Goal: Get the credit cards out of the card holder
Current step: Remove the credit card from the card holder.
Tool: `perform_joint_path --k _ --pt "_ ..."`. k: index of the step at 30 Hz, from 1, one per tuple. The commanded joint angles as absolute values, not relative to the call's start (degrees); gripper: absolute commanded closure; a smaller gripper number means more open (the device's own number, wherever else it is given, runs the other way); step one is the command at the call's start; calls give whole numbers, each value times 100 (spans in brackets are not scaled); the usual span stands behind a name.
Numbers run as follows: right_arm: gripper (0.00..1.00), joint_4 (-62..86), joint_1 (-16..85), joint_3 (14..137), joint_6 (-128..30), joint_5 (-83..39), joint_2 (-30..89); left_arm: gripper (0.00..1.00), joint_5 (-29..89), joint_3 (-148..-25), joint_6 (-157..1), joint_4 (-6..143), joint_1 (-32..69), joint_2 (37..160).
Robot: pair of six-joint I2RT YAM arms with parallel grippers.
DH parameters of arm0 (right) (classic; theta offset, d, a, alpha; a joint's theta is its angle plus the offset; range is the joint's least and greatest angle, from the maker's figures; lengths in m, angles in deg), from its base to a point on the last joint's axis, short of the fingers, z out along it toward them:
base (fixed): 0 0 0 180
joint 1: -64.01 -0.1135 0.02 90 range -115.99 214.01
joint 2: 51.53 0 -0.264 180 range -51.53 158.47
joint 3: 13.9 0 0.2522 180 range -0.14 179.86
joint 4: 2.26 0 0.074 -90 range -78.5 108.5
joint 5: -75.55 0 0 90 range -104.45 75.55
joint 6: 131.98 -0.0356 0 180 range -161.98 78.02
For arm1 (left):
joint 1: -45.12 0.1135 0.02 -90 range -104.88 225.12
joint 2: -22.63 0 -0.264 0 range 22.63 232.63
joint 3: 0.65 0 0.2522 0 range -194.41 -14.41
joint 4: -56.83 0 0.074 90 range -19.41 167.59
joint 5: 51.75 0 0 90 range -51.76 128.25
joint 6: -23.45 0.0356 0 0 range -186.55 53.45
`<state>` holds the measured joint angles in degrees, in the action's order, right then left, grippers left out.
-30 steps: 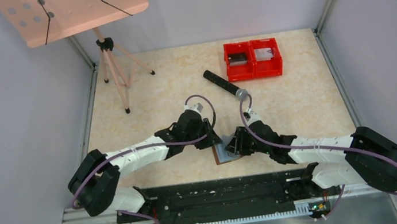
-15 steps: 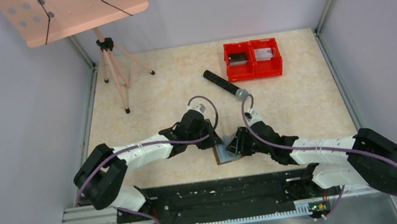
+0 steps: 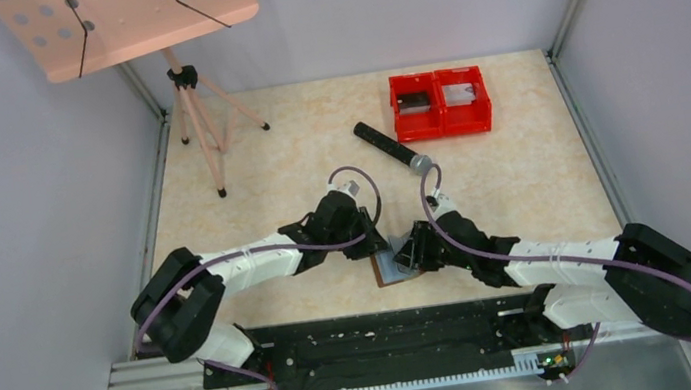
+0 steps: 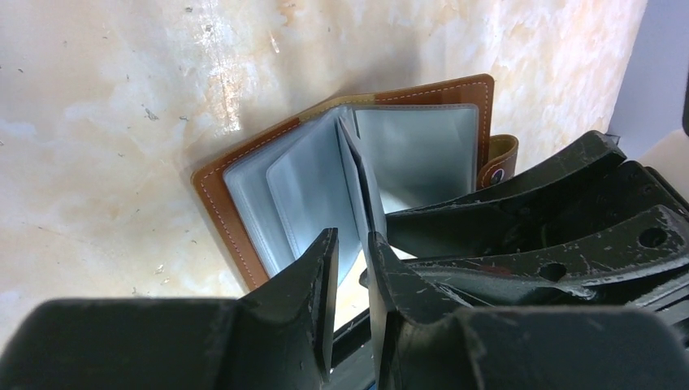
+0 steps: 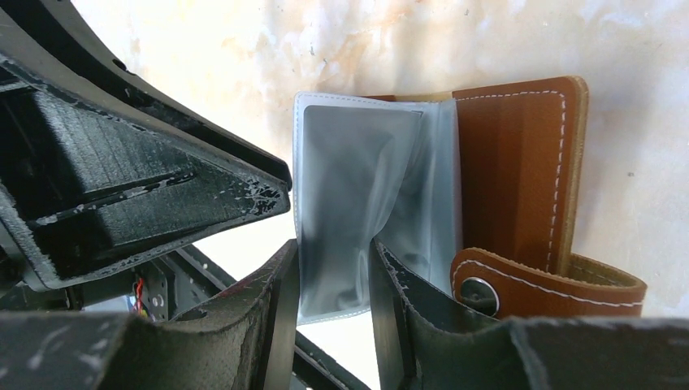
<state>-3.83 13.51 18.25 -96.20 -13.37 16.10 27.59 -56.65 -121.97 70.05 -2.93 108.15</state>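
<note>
Lying open low in the middle of the top view, wallet (image 3: 393, 267) with sleeves looking empty, left gripper (image 4: 351, 268) narrowly gapped, right gripper (image 5: 335, 280) pinching a sleeve (image 5: 349, 203)

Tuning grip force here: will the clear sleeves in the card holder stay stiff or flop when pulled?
Probably floppy: the clear sleeves look thin and curve between the right gripper fingers. Likely slippery, given their glossy sheen. The leather card holder looks light and may lift along with them.

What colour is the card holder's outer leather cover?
Tan brown with pale stitching on the card holder; clearest in the right wrist view.
</note>
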Motion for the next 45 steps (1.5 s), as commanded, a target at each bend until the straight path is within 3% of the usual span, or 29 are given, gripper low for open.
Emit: perform_joint_path --k 1,27,36,45 --pt "65 -344 1364 1783 -9581 -1234 1507 75 2734 -5814 -12166 6675 -318 10926" --pt "65 -294 1373 1796 -9538 -1263 1490 79 2312 -5960 -12251 6507 -317 11286" --pt "57 -63 1371 1866 -9542 -1145 1363 100 2301 -5854 -12324 6512 -313 11253" --pt "56 103 1382 1831 -9577 -1024 1110 100 2360 -5793 -12311 6480 -313 11243"
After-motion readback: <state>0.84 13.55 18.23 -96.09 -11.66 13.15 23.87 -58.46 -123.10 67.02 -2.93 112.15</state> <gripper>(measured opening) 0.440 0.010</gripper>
